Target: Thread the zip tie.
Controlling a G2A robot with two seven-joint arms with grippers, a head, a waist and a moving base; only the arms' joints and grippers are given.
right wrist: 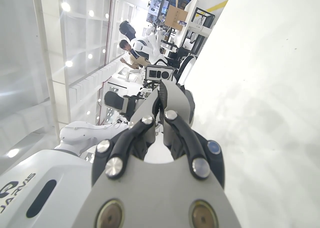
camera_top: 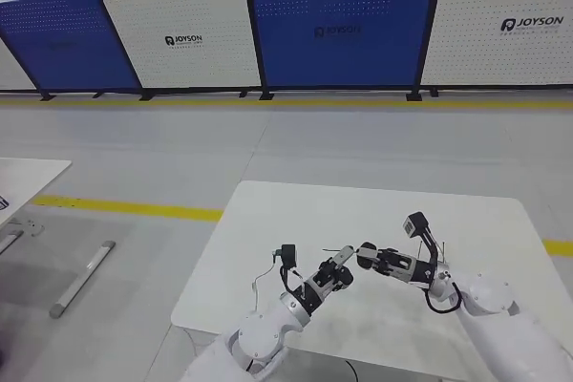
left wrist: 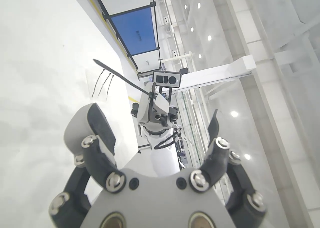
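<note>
The right gripper is pinched shut on one end of the thin black zip tie, which sticks out in the air above the white table. The left gripper is wide open and holds nothing. The tie looks light, bendy and smooth, so grabbing near its free end seems best.

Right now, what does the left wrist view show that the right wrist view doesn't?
Left wrist view: the black zip tie pinched in the right gripper, and spare zip ties lying on the table. Right wrist view: the left arm's wrist camera straight ahead, and a cardboard box in the room behind. Both: the shut right gripper and the white table.
</note>
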